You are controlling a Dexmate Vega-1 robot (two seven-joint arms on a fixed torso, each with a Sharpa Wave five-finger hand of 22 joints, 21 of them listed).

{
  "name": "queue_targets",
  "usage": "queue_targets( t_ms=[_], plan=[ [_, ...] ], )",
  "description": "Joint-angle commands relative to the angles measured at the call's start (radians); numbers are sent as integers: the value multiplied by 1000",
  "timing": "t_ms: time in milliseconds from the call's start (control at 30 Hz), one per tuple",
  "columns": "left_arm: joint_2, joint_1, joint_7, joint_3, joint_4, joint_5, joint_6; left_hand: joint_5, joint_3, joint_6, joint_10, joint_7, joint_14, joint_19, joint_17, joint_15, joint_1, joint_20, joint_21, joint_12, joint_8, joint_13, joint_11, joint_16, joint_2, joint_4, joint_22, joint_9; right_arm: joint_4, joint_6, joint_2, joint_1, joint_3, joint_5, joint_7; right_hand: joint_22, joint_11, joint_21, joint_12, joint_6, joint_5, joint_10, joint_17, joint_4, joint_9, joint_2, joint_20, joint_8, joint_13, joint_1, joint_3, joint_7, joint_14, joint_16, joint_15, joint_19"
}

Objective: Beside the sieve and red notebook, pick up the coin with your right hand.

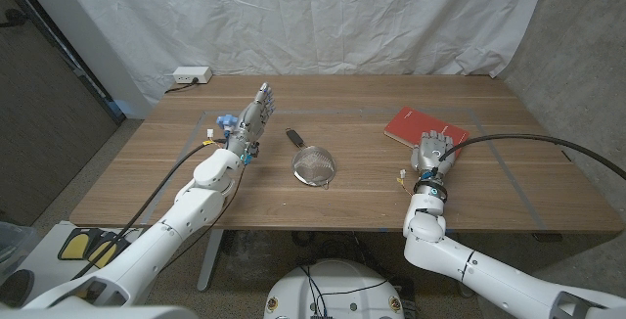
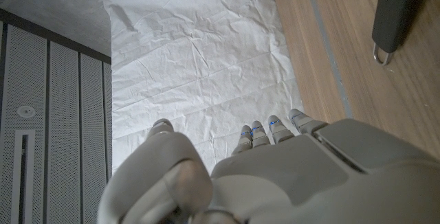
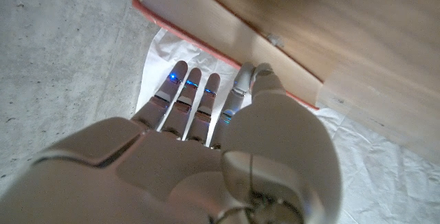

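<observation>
Your left hand [image 1: 246, 123] is raised over the left of the wooden table [image 1: 147, 177], fingers straight, close together, holding nothing. Right of it, mid-table, lies the sieve [image 1: 314, 165], dark handle pointing far-left. Further right, the red notebook [image 1: 416, 123] lies tilted. Your right hand [image 1: 433, 153] overlaps the notebook's near edge, fingers extended, side by side, empty. You cannot make out the coin.

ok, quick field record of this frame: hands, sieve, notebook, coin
left hand: raised over table left of sieve, fingers together, holds nothing
right hand: at notebook's near edge, fingers extended, holds nothing
sieve: table centre, handle pointing away from robot
notebook: red, closed, right of sieve
coin: cannot make out
table: wooden
power strip: far left edge
</observation>
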State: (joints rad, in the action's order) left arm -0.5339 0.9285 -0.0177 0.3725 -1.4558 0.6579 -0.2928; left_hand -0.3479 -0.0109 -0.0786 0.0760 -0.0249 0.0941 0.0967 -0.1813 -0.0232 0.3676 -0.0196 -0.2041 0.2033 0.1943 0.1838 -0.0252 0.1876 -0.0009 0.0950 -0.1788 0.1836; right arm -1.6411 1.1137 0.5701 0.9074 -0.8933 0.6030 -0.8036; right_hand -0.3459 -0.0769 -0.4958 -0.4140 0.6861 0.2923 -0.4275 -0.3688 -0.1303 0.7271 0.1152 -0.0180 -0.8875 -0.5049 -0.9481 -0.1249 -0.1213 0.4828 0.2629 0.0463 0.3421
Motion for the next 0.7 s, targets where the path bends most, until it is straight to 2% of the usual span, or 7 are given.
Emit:
queue_targets(
  t_ms=[33, 167, 700],
  plan=[
    [-3, 17, 0, -5, -11, 3, -11, 3, 5, -3, 5, 4, 0, 4, -4, 5, 2, 9, 0, -2, 0, 4, -3, 1, 11, 1, -4, 3, -23, -9, 12, 14, 5, 35, -20, -5, -9, -11, 4, 87, -3, -22, -4, -10, -18, -2, -8, 5, 5, -9, -7, -71, 17, 7, 41, 12],
    [-4, 24, -1, -7, -15, 6, -17, 3, 5, -3, 4, 2, 0, 4, -4, 5, 3, 9, 0, -2, 0, 4, -4, 1, 11, 1, -4, 3, -28, -12, 13, 21, 8, 44, -24, -7, -25, -15, 6, 102, -4, -31, -4, -13, -40, -5, -9, 12, 11, -17, -10, -75, 26, 8, 36, 9],
    [-12, 38, 3, -14, -38, 7, -21, 3, 8, -3, 6, 3, 1, 4, -4, 5, 5, 11, 1, -2, 1, 4, -4, 1, 12, 1, -4, 3, -89, 11, 30, 29, 11, 73, 18, -10, -36, -28, 13, 141, -5, -33, -5, -18, -106, -15, -14, 36, 18, -34, -13, -79, 24, 2, 40, 2]
  ],
)
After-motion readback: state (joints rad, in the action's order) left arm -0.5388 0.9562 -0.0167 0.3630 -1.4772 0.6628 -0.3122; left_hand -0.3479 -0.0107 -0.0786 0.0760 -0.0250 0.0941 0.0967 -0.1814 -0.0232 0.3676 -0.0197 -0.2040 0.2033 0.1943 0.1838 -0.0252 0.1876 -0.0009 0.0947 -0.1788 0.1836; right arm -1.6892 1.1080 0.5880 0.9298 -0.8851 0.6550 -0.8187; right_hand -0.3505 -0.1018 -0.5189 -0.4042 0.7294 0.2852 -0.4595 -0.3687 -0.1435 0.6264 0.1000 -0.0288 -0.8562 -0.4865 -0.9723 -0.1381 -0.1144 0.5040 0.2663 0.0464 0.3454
